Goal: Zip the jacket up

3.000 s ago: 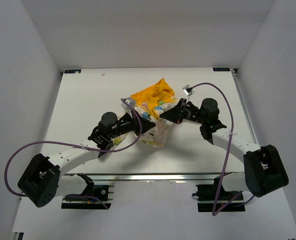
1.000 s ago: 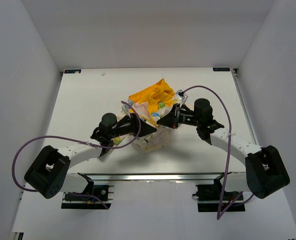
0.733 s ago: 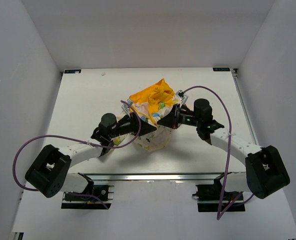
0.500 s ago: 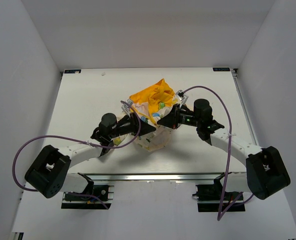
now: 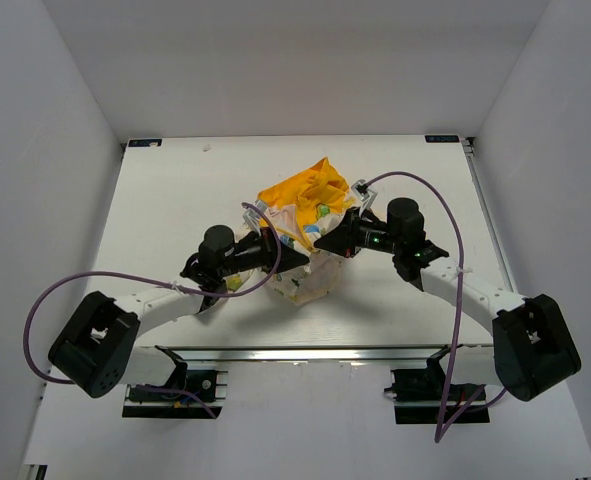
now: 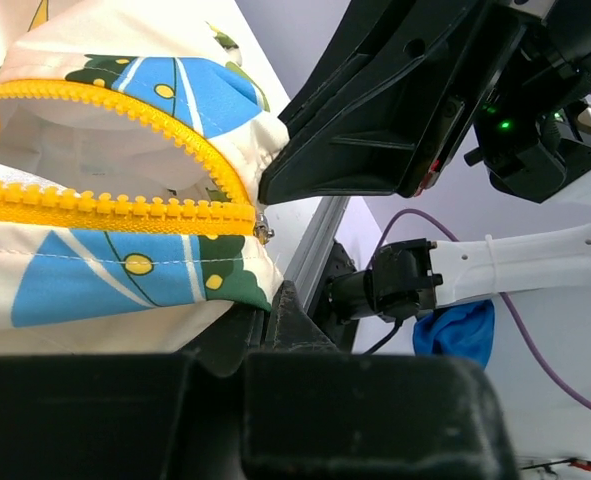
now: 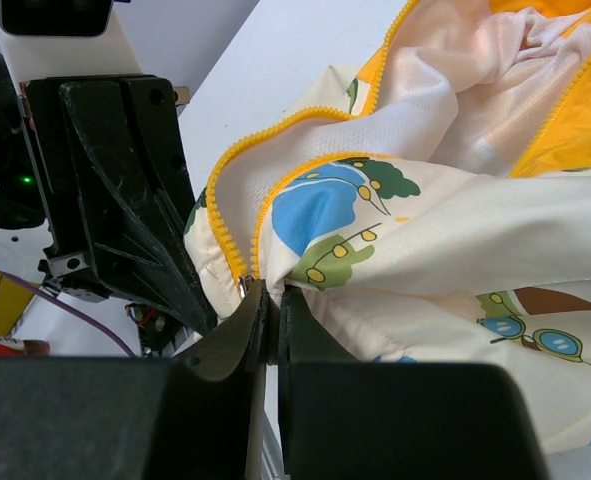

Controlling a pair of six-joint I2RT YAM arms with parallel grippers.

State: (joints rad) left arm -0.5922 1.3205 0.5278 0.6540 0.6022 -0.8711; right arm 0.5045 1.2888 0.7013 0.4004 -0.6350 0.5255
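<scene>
The jacket (image 5: 297,212) is bunched at the table's middle, cream with cartoon prints, with the yellow hood (image 5: 310,187) at the back. My left gripper (image 5: 297,259) is shut on the bottom hem beside the yellow zipper (image 6: 125,210); in the left wrist view (image 6: 265,305) the small metal slider (image 6: 264,233) sits at the zipper's bottom end, with the two tooth rows parted above it. My right gripper (image 5: 322,241) faces it, tips almost touching. In the right wrist view (image 7: 272,300) it is shut on jacket fabric (image 7: 455,230) just beside the slider (image 7: 243,284).
The white table (image 5: 175,200) lies around the jacket, with white walls on three sides. Purple cables (image 5: 445,200) loop over both arms. A metal rail (image 5: 305,353) runs along the near edge.
Since three seconds ago both grippers have come down a little. Over the last second almost nothing has moved.
</scene>
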